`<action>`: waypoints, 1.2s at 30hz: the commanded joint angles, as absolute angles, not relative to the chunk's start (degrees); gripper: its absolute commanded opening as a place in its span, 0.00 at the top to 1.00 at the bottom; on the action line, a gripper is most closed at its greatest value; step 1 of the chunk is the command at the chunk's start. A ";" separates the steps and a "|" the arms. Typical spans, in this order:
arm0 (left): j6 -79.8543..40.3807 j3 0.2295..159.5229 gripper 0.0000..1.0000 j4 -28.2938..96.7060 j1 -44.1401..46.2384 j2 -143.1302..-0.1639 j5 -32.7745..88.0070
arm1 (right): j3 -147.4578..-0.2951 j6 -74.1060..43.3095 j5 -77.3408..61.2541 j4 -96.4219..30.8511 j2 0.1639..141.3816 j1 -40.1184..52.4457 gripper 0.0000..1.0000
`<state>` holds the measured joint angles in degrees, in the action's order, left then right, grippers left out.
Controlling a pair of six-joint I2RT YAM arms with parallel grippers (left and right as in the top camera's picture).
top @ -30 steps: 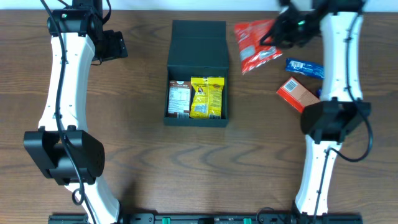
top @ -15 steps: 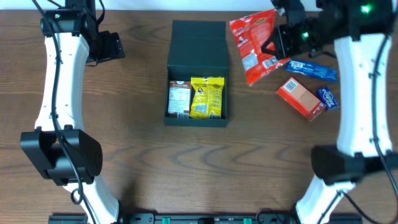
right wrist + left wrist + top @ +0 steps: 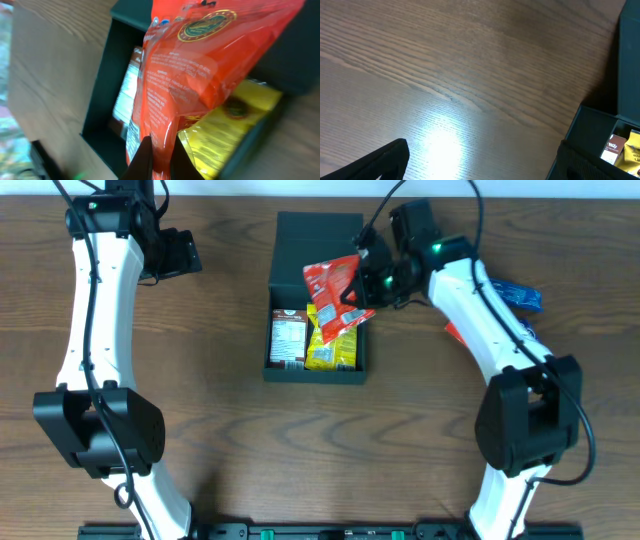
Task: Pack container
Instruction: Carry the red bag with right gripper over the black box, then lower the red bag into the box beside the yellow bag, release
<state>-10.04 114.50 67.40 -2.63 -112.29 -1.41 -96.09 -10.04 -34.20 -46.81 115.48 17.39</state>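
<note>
Over container [image 3: 318, 240], right gripper [image 3: 360, 280] clamped on red packet [image 3: 330, 288]; left gripper [image 3: 178, 252] spread apart, holding nothing.

Yellow packet [image 3: 325, 352] top hidden under red packet [image 3: 335, 285]; container [image 3: 590, 127] cut by left wrist view edge.

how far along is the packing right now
Done: a brown packet and a yellow packet lie in the container. In hand: the right pincer holds a red bag over it. Left: lower and release it; a blue packet waits on the table, left pincer open, idle.
</note>
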 commanded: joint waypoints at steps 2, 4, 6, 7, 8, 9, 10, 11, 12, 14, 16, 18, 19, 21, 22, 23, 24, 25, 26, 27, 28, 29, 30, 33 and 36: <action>-9.43 115.59 0.05 67.22 -2.90 -111.85 -0.75 | -92.68 -19.18 -37.93 -44.31 113.91 19.05 0.98; -9.43 115.59 0.05 67.22 -2.90 -111.85 -0.36 | -91.46 -20.97 -37.21 -44.14 113.91 19.42 0.98; -9.43 115.59 0.05 67.22 -2.90 -111.85 -0.36 | -89.47 -23.00 -35.27 -43.64 113.91 19.75 0.99; -9.43 115.59 0.05 67.22 -2.90 -111.85 -0.36 | -88.84 -23.88 -34.68 -43.42 113.91 19.77 0.98; -9.43 115.59 0.05 67.20 -2.90 -111.85 -0.36 | -88.23 -24.69 -34.24 -43.05 113.91 19.81 0.99; -9.43 115.61 0.05 67.16 -2.90 -111.85 -0.36 | -87.50 -25.85 -33.87 -42.57 113.91 19.86 0.98; -9.43 115.61 0.05 67.09 -2.90 -111.85 -0.36 | -87.05 -26.26 -33.65 -42.33 113.91 19.92 0.98; -9.43 115.59 0.05 67.05 -2.90 -111.85 -0.36 | -86.76 -27.62 -32.45 -42.46 113.91 20.08 0.98; -9.43 115.59 0.05 67.02 -2.90 -111.85 -0.36 | -86.59 -28.80 -30.98 -42.63 113.91 20.29 0.98; -9.43 115.59 0.05 67.05 -2.90 -111.85 -0.38 | -86.52 -30.50 -28.97 -42.89 113.91 20.69 0.99; -9.43 115.61 0.05 67.05 -2.90 -111.85 -0.38 | -86.52 -32.86 -26.70 -43.42 113.91 21.28 0.98; -9.41 115.61 0.05 67.02 -2.90 -111.85 -0.38 | -86.52 -33.01 -25.82 -43.64 113.91 21.63 0.99; -9.43 115.59 0.05 67.00 -2.90 -111.85 -0.38 | -86.52 -33.06 -25.52 -43.99 113.91 21.67 0.89; -9.43 115.61 0.05 66.89 -2.90 -111.85 -0.38 | -86.52 -35.07 -24.12 -45.67 113.91 21.69 0.69; -9.43 115.61 0.05 66.83 -2.90 -111.85 -0.38 | -86.52 -35.97 -23.90 -46.54 113.89 21.67 0.69; -9.43 115.59 0.05 66.81 -2.90 -111.85 -0.38 | -86.67 -36.80 -24.01 -47.33 113.89 21.54 0.69; -9.43 115.61 0.05 66.81 -2.90 -111.85 -0.36 | -87.05 -37.30 -24.01 -48.18 113.80 21.39 0.69; -9.43 115.59 0.05 66.83 -2.90 -111.85 -0.36 | -87.59 -37.23 -23.94 -48.93 113.54 21.28 0.68; -9.43 115.61 0.05 66.81 -2.90 -111.85 -0.34 | -88.05 -37.15 -23.64 -49.43 113.06 21.17 0.67; -9.43 115.59 0.05 66.78 -2.90 -111.85 -0.36 | -88.53 -36.38 -22.98 -49.54 112.12 21.06 0.65; -9.43 115.59 0.05 66.78 -2.90 -111.85 -0.34 | -88.84 -35.97 -22.24 -49.56 111.24 21.06 0.63; -9.43 115.61 0.05 66.76 -2.90 -111.85 -0.34 | -89.14 -35.53 -21.45 -49.54 110.32 21.06 0.61; -9.43 115.61 0.05 66.76 -2.90 -111.85 -0.36 | -89.52 -34.98 -20.67 -49.54 109.21 21.06 0.60; -9.43 115.59 0.05 66.59 -2.87 -111.85 -0.34 | -90.13 -33.80 -17.47 -49.17 104.86 21.10 0.63; -9.43 115.59 0.05 66.37 -2.87 -111.85 -0.10 | -90.13 -31.99 -14.79 -47.16 100.77 22.26 0.99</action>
<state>-10.02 114.50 66.54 -2.63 -112.29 -0.36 -88.62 -33.80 -18.20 -47.88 104.03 21.19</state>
